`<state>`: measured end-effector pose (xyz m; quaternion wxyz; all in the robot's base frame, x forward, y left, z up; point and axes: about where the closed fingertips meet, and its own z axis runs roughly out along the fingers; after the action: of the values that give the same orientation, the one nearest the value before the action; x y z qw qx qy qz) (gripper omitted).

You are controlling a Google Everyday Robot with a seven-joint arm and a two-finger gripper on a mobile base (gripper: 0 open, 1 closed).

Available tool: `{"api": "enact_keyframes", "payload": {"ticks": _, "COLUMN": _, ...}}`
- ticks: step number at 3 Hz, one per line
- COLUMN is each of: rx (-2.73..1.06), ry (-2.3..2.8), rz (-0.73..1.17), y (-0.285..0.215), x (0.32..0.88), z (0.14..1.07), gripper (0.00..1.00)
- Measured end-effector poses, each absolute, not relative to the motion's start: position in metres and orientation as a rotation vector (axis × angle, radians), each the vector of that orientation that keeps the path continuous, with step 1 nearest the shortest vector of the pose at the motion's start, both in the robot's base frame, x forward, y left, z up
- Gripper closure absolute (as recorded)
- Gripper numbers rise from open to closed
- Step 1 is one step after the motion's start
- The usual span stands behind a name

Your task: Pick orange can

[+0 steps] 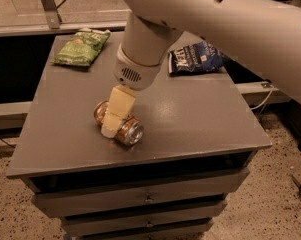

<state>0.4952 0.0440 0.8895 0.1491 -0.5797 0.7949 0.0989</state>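
The orange can [130,131] lies on its side on the grey cabinet top [190,119], near the front left, with its silver end facing front right. My gripper [115,116] hangs from the large white arm and is still above the can, covering part of it. The can rests on the surface.
A green chip bag [81,46] lies at the back left corner. A dark blue chip bag [196,57] lies at the back right, partly behind the arm. The cabinet has drawers [147,199] below its front edge. Speckled floor surrounds it.
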Motion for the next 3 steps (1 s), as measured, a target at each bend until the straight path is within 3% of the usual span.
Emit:
{"api": "enact_keyframes", "payload": {"ticks": 1, "rx": -1.596, "ry": 2.375, "rz": 0.269, "y": 0.067, "x": 0.500, "z": 0.865, "gripper": 0.00}}
{"api": "enact_keyframes", "payload": {"ticks": 2, "rx": -1.534, "ry": 2.462, "rz": 0.231, "y": 0.078, "x": 0.504, "z": 0.839, "gripper": 0.12}}
{"api": "enact_keyframes", "payload": {"ticks": 3, "rx": -1.482, "ry": 2.497, "rz": 0.213, "y": 0.085, "x": 0.509, "z": 0.828, "gripper": 0.30}}
